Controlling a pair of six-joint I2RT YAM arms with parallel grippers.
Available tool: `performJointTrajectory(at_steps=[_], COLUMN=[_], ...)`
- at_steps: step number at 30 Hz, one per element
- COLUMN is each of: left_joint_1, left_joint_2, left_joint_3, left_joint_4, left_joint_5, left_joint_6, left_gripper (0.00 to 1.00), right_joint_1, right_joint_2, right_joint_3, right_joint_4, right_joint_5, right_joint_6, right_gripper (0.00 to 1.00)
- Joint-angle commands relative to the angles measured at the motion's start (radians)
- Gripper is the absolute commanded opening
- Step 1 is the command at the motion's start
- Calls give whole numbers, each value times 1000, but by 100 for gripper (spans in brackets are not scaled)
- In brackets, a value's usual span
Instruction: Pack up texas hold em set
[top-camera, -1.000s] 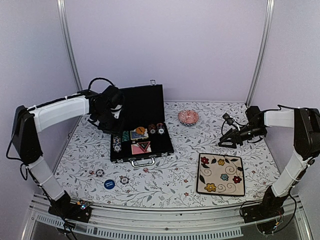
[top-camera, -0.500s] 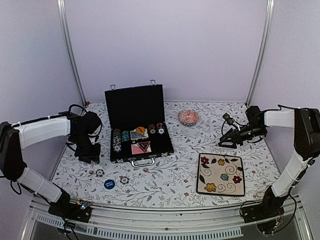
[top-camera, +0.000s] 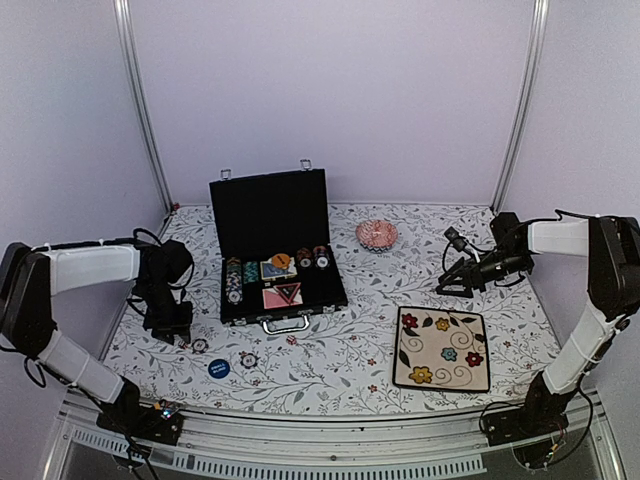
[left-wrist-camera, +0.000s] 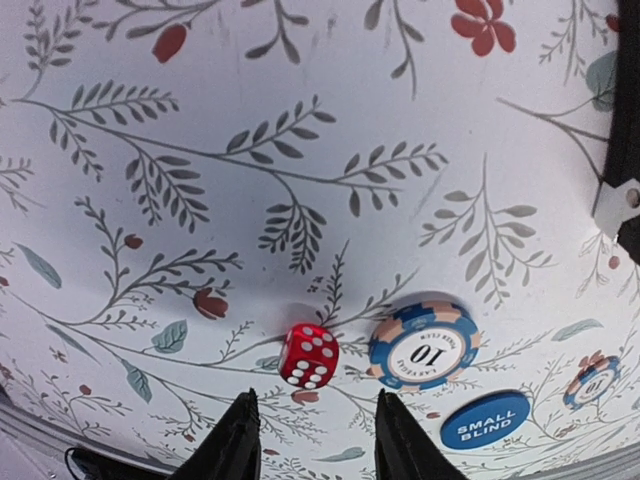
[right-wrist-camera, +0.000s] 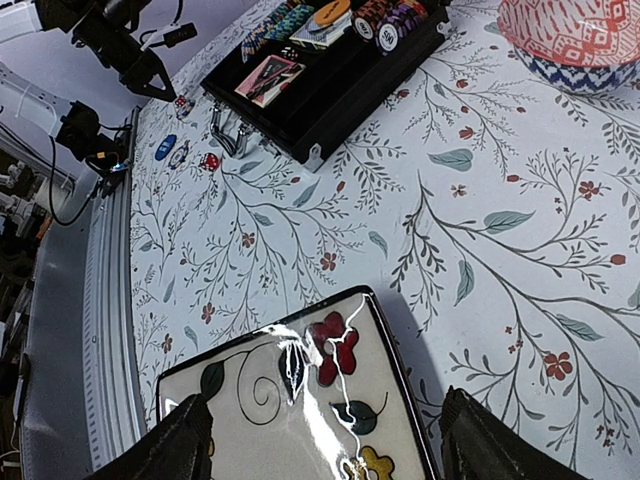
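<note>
My left tool (left-wrist-camera: 315, 440), spread open, hovers over the red die (left-wrist-camera: 308, 355) near the counter's near-left corner, blue chip (left-wrist-camera: 423, 346) just beside. Open case (top-camera: 280, 270) sits toward the far edge. Next, I'd drop and pinch the die. Right tool (right-wrist-camera: 330, 440) open, empty.

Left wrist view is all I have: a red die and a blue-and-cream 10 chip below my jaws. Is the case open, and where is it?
Observer: Yes. The black rectangular briefcase-style case is open with its lid raised, to the right of the left gripper.
Operator: Is anything loose that I can't see?
Observer: A second small red die lies on the table just in front of the case's silver handle.
Operator: Where is the right arm?
Observer: The right gripper is beyond the far edge of the cream square flowered plate. Its jaws are open and hold nothing.
</note>
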Motion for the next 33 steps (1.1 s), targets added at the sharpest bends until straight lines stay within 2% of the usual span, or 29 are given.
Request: performJointTrajectory(at_steps=[1, 8, 18, 26, 33], left_joint_1=[30, 53, 53, 53, 38], left_joint_2=[41, 99, 106, 112, 52], left_joint_3=[-7, 4, 2, 4, 159], left_joint_4=[67, 91, 83, 66, -86], left_joint_5=[20, 8, 40, 52, -12], left_joint_6=[10, 26, 31, 35, 22], left_gripper=[41, 39, 23, 15, 12], right_joint_1=[6, 6, 7, 9, 8], right_joint_2=[-21, -20, -4, 7, 6], right_joint_3=[24, 22, 25, 31, 36], right_joint_4=[-10, -10, -11, -23, -30], right_joint_5=[-8, -3, -2, -4, -10], right_joint_6=[-16, -16, -19, -24, -30], right_gripper=[79, 79, 79, 79, 79])
